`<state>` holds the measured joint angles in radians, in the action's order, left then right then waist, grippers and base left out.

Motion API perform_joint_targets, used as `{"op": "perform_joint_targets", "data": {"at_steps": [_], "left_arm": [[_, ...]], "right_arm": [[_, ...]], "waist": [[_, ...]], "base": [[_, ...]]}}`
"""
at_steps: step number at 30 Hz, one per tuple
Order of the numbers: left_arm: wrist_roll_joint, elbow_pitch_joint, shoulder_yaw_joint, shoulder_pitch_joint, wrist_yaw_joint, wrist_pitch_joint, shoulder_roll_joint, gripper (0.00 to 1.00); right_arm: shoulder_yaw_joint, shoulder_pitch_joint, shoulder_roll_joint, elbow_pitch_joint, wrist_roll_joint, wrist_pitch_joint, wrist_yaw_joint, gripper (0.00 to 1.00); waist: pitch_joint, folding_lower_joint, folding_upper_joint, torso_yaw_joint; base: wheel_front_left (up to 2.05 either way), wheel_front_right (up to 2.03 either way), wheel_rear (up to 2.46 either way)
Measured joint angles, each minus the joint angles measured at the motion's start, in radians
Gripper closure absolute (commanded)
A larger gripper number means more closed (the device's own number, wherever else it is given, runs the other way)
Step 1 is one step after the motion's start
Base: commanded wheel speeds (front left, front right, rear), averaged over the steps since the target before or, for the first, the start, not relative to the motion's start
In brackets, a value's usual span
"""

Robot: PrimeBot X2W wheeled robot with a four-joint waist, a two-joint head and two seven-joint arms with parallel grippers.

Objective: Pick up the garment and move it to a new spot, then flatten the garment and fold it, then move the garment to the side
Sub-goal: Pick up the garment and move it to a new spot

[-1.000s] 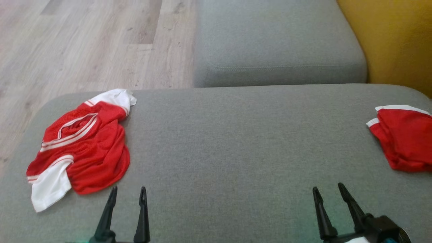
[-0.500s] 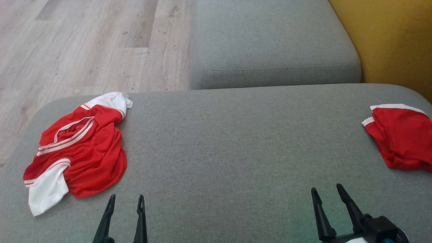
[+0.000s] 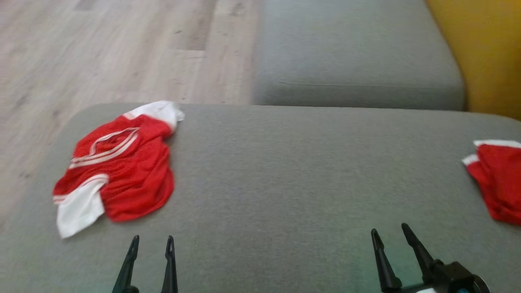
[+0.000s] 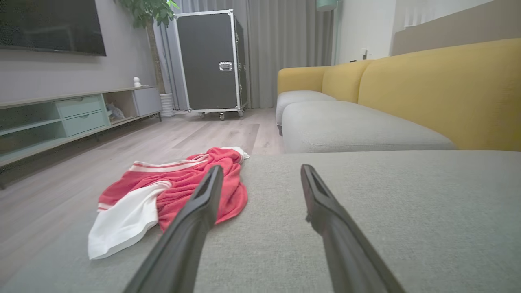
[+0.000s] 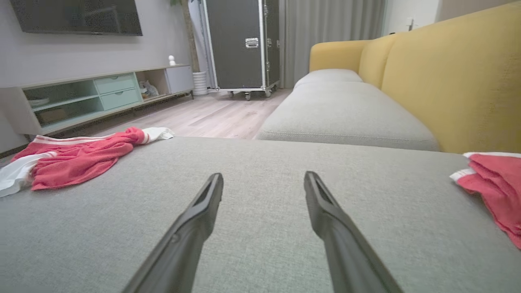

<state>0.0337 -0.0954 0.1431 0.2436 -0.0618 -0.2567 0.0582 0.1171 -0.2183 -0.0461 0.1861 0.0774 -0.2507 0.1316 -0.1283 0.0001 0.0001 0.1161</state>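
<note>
A crumpled red garment (image 3: 122, 171) with white sleeves and white stripes lies at the left end of the grey sofa seat (image 3: 285, 183); the same garment (image 4: 183, 191) (image 5: 73, 158) appears in both wrist views. My left gripper (image 3: 150, 242) stands open just in front of it, low at the seat's near edge, holding nothing. Far to the right, my right gripper (image 3: 388, 232) is also open and empty. In the left wrist view the open left gripper (image 4: 260, 171) points past the garment's right side.
A second red and white piece of clothing (image 3: 498, 183) (image 5: 492, 183) lies folded at the seat's right edge. Another grey cushion (image 3: 354, 61) lies beyond, with a yellow backrest (image 3: 488, 49) on the right. Wooden floor (image 3: 101, 53) lies to the left.
The head camera has swung, so the whole picture has shifted to the right. Both grippers stay open and the garment lies as before.
</note>
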Motion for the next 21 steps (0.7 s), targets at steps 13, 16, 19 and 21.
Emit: {"op": "perform_joint_targets", "data": {"at_steps": [13, 16, 19, 21], "left_arm": [[-0.025, 0.062, -0.025, 0.006, -0.033, 0.0, 0.008, 0.0], [-0.025, 0.074, -0.049, 0.01, -0.05, 0.0, 0.012, 0.0], [-0.025, 0.095, -0.053, 0.009, -0.063, 0.0, 0.015, 0.0], [-0.026, 0.105, -0.061, 0.009, -0.072, 0.0, 0.016, 0.0]], "right_arm": [[0.031, 0.004, 0.0, 0.0, -0.009, 0.0, 0.0, 0.0], [0.048, 0.019, 0.0, 0.009, -0.014, 0.0, 0.0, 0.0], [0.068, 0.058, -0.003, 0.023, -0.017, 0.0, 0.0, 0.0], [0.075, 0.074, -0.007, 0.028, -0.017, 0.0, 0.0, 0.0]], "waist": [[0.021, 0.0, 0.0, 0.284], [0.037, -0.0001, 0.0, 0.33], [0.064, 0.0001, 0.0, 0.355], [0.078, 0.0001, 0.0, 0.367]], "base": [[0.0, 0.0, 0.0], [0.0, 0.0, 0.0], [0.0, 0.0, 0.0], [0.0, 0.0, 0.0]]}}
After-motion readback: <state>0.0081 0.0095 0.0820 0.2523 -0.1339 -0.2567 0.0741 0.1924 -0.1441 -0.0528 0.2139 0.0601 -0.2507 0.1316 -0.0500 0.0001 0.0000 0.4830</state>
